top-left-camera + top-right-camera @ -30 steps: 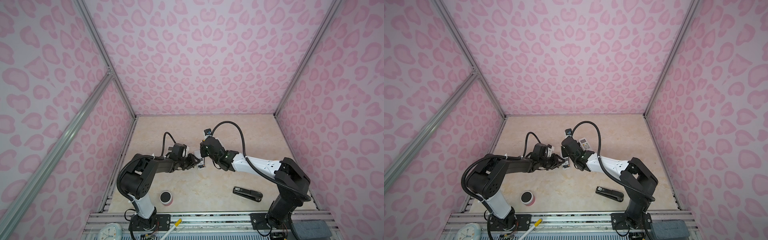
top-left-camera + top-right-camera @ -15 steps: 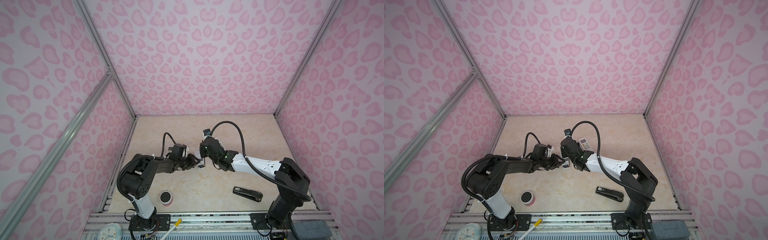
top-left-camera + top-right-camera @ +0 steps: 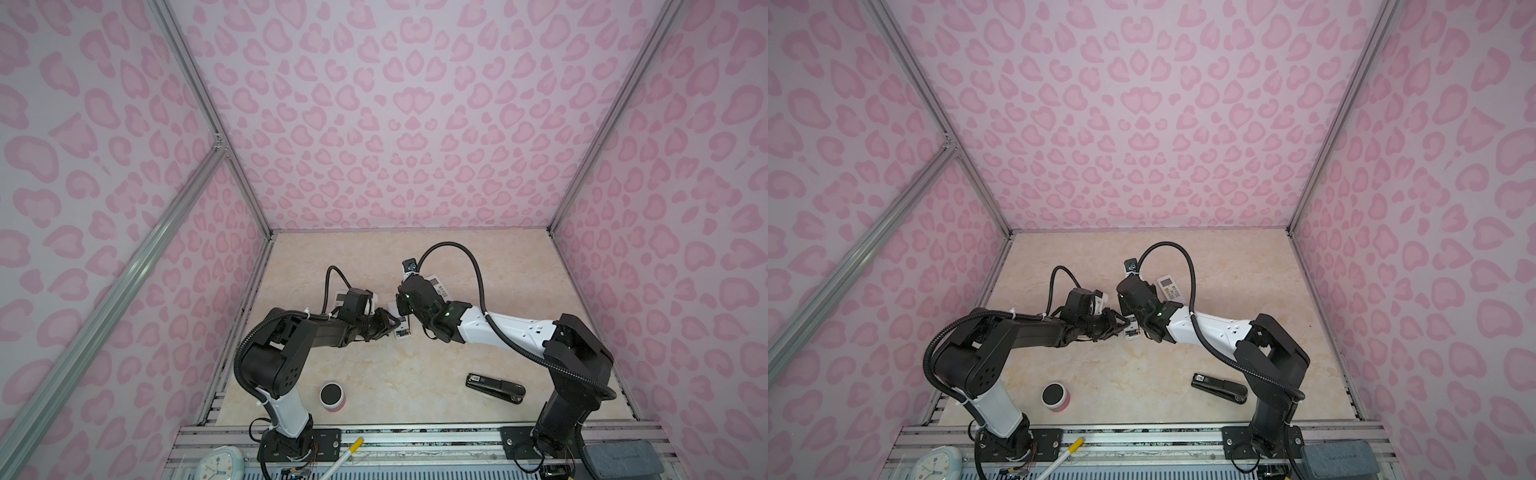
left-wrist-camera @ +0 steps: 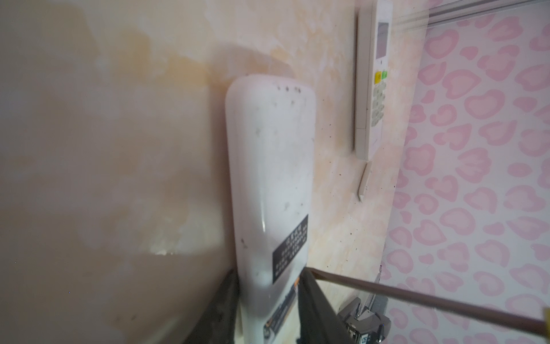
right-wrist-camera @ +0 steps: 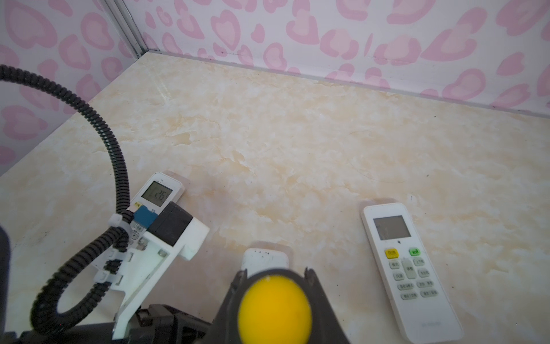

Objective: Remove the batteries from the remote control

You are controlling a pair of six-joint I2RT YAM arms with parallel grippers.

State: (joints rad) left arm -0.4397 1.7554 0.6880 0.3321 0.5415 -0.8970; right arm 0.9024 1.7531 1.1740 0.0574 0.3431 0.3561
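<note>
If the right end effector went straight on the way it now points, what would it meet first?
Most likely the face-down white remote gripped by the left end effector. The right end effector, shut on a yellow-ended tool, points at it; the tool would touch first. Depth is unclear.

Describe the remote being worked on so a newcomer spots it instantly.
On the marble tabletop, look mid-table where the left gripper and right gripper meet. The white remote sits there, back side up with a black label; the lit-screen remote and blank-screen remote lie face up.
</note>
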